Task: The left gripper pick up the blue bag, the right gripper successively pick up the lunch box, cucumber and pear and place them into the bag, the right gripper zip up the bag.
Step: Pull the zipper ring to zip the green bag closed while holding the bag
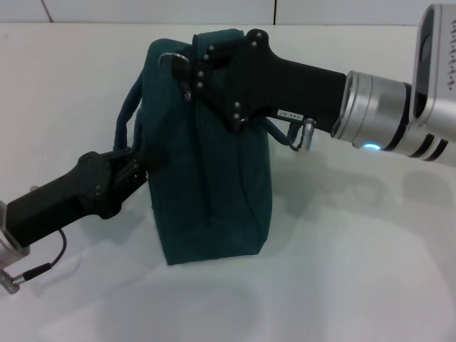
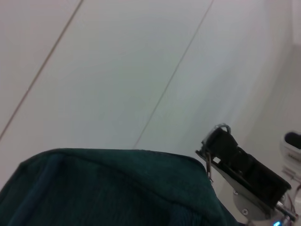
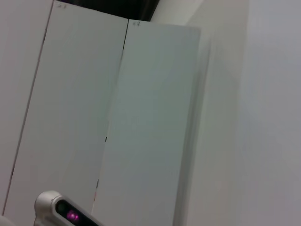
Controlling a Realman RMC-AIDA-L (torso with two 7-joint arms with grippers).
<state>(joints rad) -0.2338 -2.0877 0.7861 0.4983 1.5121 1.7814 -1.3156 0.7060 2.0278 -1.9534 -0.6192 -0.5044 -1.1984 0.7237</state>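
Observation:
The blue bag (image 1: pixel 214 178) stands upright in the middle of the white table, and its top looks closed. My left gripper (image 1: pixel 142 160) reaches in from the lower left and is shut on the bag's near loop handle (image 1: pixel 127 117). My right gripper (image 1: pixel 191 65) comes in from the right across the top of the bag. Its fingers are together on the ring zipper pull (image 1: pixel 172 58) at the far end. In the left wrist view the bag's fabric (image 2: pixel 117 188) fills the bottom, and the right gripper (image 2: pixel 217 139) shows with the ring at its tip. The lunch box, cucumber and pear are out of view.
White table (image 1: pixel 356 271) stretches on all sides of the bag, with a panelled white wall (image 1: pixel 142 11) behind it. The right wrist view holds only white wall panels (image 3: pixel 141 117) and a silver robot part (image 3: pixel 56 209).

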